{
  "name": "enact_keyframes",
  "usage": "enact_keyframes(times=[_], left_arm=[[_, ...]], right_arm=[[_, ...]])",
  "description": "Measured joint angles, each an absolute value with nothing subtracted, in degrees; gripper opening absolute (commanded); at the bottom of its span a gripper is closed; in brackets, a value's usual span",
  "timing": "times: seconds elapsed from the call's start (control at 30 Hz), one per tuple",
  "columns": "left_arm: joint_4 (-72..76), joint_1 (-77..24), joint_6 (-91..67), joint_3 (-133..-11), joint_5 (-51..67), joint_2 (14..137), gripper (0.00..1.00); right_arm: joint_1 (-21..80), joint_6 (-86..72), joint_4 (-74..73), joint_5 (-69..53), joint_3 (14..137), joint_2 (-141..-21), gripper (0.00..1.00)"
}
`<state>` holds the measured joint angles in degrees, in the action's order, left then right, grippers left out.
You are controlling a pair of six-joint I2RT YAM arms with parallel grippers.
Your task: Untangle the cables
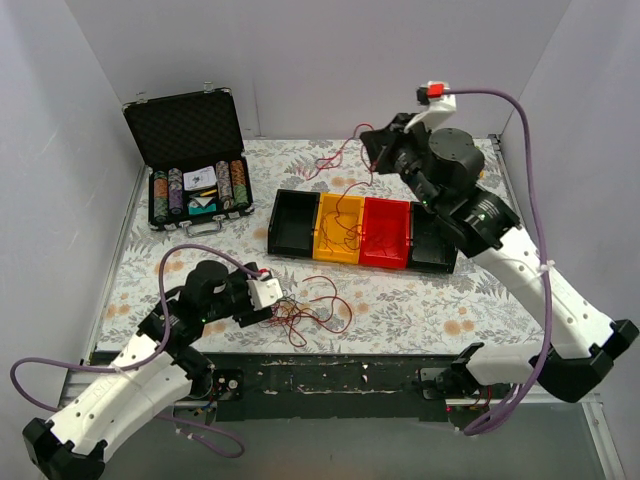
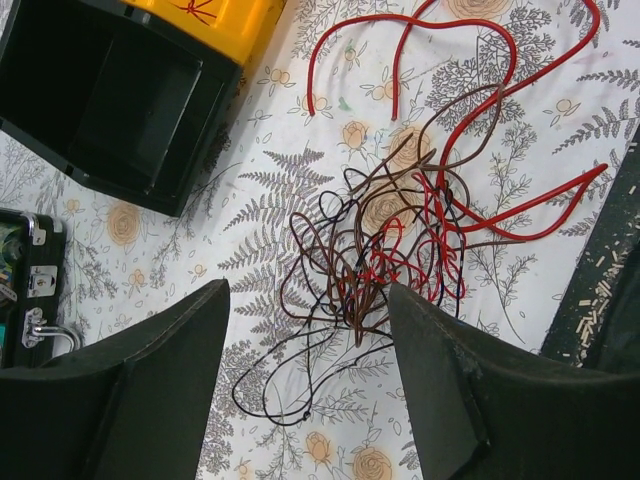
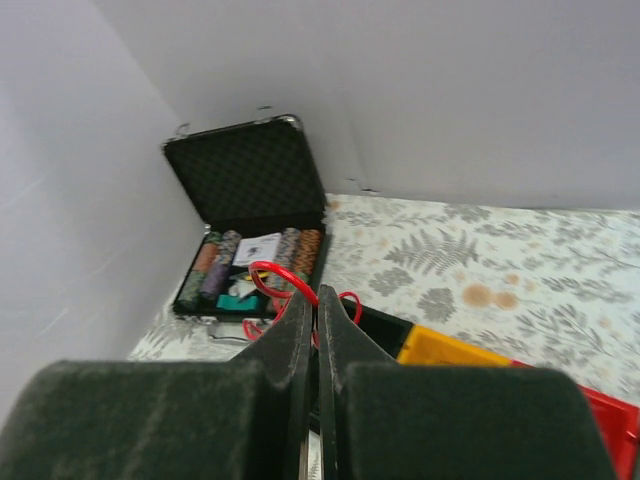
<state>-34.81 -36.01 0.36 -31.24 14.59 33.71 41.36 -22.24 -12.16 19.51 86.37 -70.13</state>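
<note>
A tangle of thin red, brown and dark cables point(image 1: 310, 312) lies on the floral cloth near the front edge. In the left wrist view the knot of cables point(image 2: 390, 250) sits just ahead of my left gripper point(image 2: 308, 300), whose jaws stand open with only a loose dark loop point(image 2: 265, 400) on the cloth between them. My left gripper point(image 1: 272, 298) is at the tangle's left side. My right gripper point(image 1: 372, 150) is raised at the back, shut on a single red cable point(image 3: 275, 275) that dangles from it point(image 1: 335, 160). More red cables point(image 1: 340, 225) lie in the yellow bin.
A row of bins point(image 1: 292, 230) in black, yellow, red and black stands mid-table. An open case of poker chips point(image 1: 195, 190) sits at the back left. White walls close in on three sides. The table's dark front edge point(image 2: 600, 300) runs just in front of the tangle.
</note>
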Motion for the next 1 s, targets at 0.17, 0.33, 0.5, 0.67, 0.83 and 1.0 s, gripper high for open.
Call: enact_keyframes(times=[0.17, 0.33, 0.5, 0.67, 0.83, 1.0], left_arm=[[-36.1, -36.0, -0.7, -31.3, 14.6, 32.6, 0.64], [-36.9, -36.0, -1.4, -31.3, 14.6, 31.3, 0.64], [-37.5, -36.0, -2.0, -31.2, 14.6, 30.3, 0.63], [-37.9, -36.0, -2.0, -31.2, 14.6, 29.5, 0.6], [-37.9, -36.0, -1.9, -30.1, 14.7, 29.0, 0.56], [-37.4, -36.0, -1.9, -28.3, 15.1, 29.1, 0.56]], right_arm=[[47.4, -19.4, -9.1, 19.5, 93.4, -76.6, 0.01], [48.6, -17.8, -6.7, 19.5, 99.4, -82.4, 0.01], [48.9, -16.6, -5.4, 19.6, 104.2, -88.1, 0.01], [49.5, -15.6, -5.4, 20.1, 104.5, -90.1, 0.01], [49.6, -14.4, -3.1, 21.3, 102.8, -88.8, 0.01], [49.6, -12.6, -2.0, 23.5, 101.8, -87.1, 0.01]])
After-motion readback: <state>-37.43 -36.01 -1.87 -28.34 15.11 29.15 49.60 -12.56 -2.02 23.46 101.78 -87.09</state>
